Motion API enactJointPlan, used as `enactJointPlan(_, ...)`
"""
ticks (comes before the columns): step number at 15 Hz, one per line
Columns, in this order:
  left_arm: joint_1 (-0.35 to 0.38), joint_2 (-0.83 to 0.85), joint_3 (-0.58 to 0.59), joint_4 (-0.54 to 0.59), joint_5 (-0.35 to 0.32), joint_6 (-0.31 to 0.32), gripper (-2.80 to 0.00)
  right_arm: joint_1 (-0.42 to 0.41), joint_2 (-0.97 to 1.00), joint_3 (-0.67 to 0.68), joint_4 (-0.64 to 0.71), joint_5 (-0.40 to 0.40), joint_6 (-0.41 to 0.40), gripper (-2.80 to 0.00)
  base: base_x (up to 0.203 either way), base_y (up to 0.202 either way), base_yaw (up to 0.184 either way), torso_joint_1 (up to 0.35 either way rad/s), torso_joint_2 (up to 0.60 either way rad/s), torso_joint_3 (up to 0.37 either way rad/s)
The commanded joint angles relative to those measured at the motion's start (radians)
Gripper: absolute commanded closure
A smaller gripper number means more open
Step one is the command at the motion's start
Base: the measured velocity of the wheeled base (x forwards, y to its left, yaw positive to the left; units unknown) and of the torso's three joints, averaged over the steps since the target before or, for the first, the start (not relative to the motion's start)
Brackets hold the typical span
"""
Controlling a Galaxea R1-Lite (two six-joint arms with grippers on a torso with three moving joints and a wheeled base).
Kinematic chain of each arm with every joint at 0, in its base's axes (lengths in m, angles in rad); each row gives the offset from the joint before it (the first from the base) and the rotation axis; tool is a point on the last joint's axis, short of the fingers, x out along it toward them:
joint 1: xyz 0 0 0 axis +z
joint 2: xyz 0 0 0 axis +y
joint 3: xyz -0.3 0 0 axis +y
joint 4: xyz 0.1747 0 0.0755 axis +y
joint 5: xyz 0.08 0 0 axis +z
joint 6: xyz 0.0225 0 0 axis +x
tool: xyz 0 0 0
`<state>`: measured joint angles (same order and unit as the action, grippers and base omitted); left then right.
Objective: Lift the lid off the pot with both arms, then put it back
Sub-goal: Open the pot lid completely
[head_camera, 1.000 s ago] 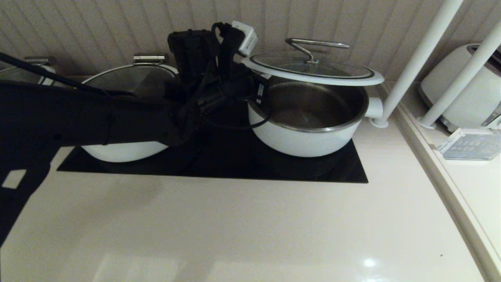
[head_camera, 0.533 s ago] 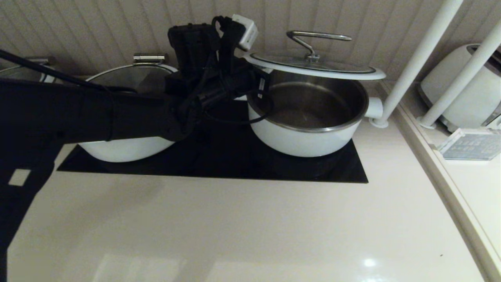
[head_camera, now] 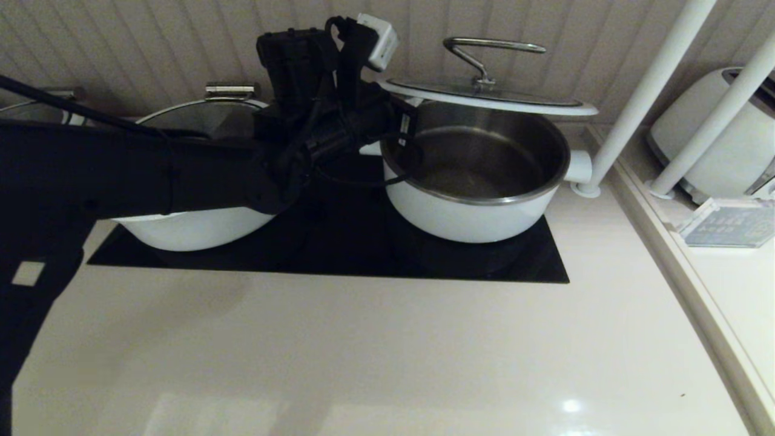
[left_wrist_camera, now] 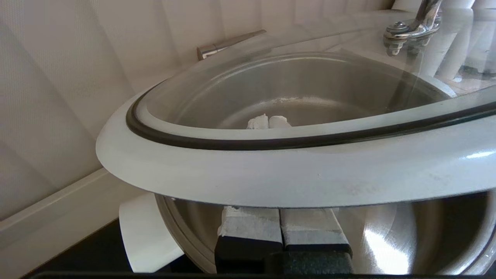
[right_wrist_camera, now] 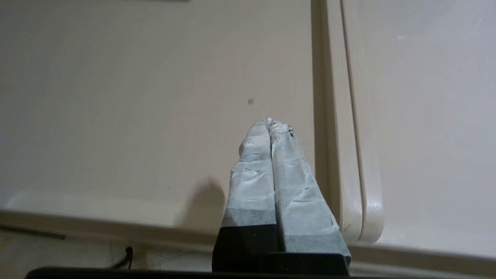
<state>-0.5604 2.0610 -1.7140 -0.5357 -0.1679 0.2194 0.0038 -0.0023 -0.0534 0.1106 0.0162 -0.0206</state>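
Left gripper (left_wrist_camera: 281, 228): both taped fingers pressed together side by side, tucked under the lid (head_camera: 487, 97) at its wide white rim. They are not pinching the rim; the lid rests on top of them, with the tips visible through the glass. Right gripper (right_wrist_camera: 271, 128): fingers closed on nothing, hanging over bare counter (right_wrist_camera: 135, 97) well away from the pot (head_camera: 478, 181), out of the head view. So only one arm carries the load.

Lid position: raised clear of the pot, over its back half, near level and slightly lower on the side away from the left gripper. Bar handle (head_camera: 493, 51) upright at its centre. Pot sits on the black cooktop (head_camera: 339, 254), steel interior open and empty. A second white pot (head_camera: 194, 227) with its own lid stands on the cooktop on the far side of the left arm from the pot.

Judgement on step: lift phase, supported from below at one edge only.
- Keep wrist level; any tilt away from the fingers could let the lid slide off, since nothing clamps it.
- Move slowly and straight up, without twisting.
- For the return, centre the black ring over the pot's rim before lowering, and watch the steel bracket (left_wrist_camera: 228, 44) behind.
- Withdraw fingers only once the far edge is seated.
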Motion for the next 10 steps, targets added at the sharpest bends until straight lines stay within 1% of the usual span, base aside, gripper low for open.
enactJointPlan(1,0.002,-0.018,-0.001,-0.007,0.002,0.003,0.0,0.001,0.002,0.026,-0.055,0.001,-0.001,0.0,0.0,0.0,0.0,0.0,0.0,0.0)
enactJointPlan(5,0.002,-0.03,-0.012,-0.012,0.019,0.005,0.0,0.001,0.002,0.032,-0.066,0.001,-0.001,0.0,0.0,0.0,0.0,0.0,0.0,0.0)
enactJointPlan(10,0.005,-0.003,-0.091,-0.005,0.019,0.009,0.0,0.001,0.002,0.033,-0.071,0.001,-0.001,0.0,0.0,0.0,0.0,0.0,0.0,0.0)
